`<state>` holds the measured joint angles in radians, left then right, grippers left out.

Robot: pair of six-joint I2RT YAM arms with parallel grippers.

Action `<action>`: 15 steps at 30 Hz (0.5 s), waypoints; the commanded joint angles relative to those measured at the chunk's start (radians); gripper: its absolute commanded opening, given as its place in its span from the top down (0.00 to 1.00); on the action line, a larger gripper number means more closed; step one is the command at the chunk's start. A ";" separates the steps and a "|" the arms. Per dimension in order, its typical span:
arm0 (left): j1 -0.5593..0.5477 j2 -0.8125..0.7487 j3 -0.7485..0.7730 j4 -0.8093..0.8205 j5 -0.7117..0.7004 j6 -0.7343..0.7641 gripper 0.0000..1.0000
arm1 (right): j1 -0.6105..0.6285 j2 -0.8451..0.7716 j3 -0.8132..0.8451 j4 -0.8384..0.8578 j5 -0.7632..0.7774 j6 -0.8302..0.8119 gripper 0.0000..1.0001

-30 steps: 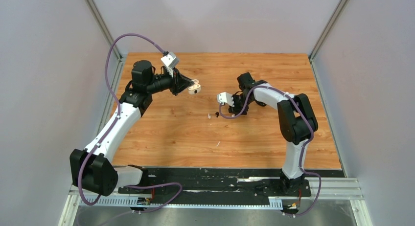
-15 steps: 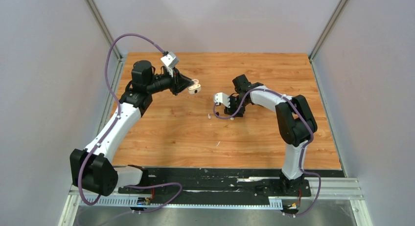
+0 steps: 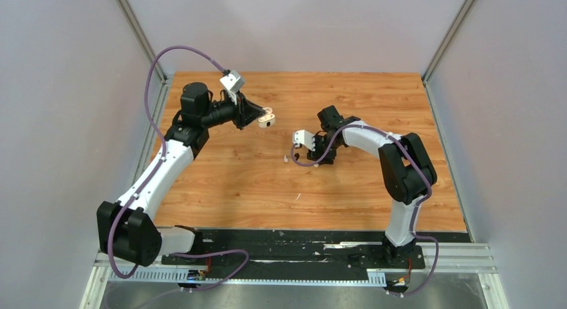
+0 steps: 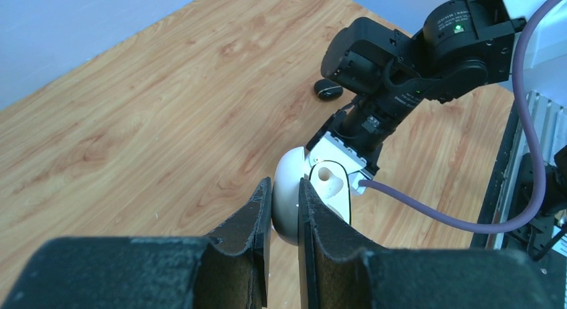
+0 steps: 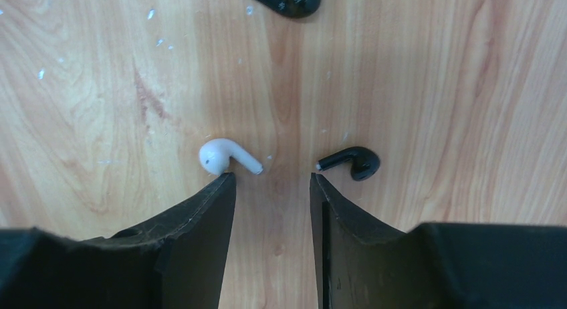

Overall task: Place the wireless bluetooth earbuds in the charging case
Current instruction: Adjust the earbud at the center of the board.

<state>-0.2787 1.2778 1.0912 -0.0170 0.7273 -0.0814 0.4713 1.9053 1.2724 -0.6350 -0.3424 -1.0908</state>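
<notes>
On the left, the left claw (image 4: 284,209) is shut tight on the white case (image 4: 289,200), held off the table (image 3: 220,182) at its far left with the lid open and an empty socket showing. In the middle of the table, the right claw (image 5: 273,182) hangs low over bare wood, its jaws partly open and holding nothing. The white earbud (image 5: 224,155) lies just off its left finger and a black earbud (image 5: 353,162) just off its right one. Another black earbud (image 5: 289,0) lies further off, at the top edge of the right wrist view. The step in hand looks like picking one earbud. To do it well, the claw should probably shift sideways until one bud sits squarely between the fingers, and turn so they close across the stem rather than end to end. Both nearby buds lie flat with their long axes running left to right in the right wrist view. The white one has its head on the left and its stem pointing right, and the black one mirrors it, so the stem tips face each other.
</notes>
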 commanded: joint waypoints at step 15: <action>0.006 0.010 -0.001 0.065 0.014 -0.034 1.00 | 0.038 -0.038 -0.005 -0.127 -0.124 -0.014 0.65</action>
<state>-0.2787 1.2953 1.0908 -0.0006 0.7277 -0.1040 0.4976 1.8793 1.2407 -0.7086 -0.3954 -1.0901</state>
